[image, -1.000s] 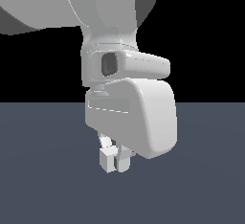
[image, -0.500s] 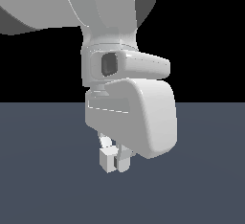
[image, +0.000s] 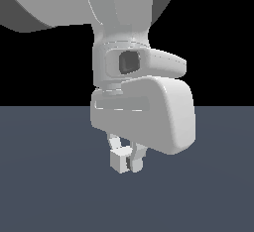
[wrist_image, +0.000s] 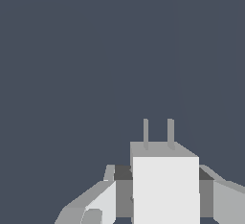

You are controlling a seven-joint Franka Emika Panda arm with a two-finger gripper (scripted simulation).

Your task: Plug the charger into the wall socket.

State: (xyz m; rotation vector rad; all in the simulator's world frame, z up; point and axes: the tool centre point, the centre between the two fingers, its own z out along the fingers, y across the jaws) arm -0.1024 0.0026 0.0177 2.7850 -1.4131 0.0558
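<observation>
In the exterior view, the arm's bulky white wrist fills the middle of the picture, and below it the gripper (image: 127, 161) hangs over the dark grey floor (image: 44, 186) with its fingers closed on the charger (image: 119, 161), a small off-white block that sits toward the exterior view's left of the fingertips. The wrist view shows the charger (wrist_image: 165, 189) clamped between the two fingers (wrist_image: 103, 204), its two short grey prongs (wrist_image: 158, 133) pointing away from the camera over bare floor. The wall socket appears in neither view.

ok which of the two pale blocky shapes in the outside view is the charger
The charger is the small cube in the claw, under the big rounded arm housing; the wrist view shows its grey prongs.
</observation>
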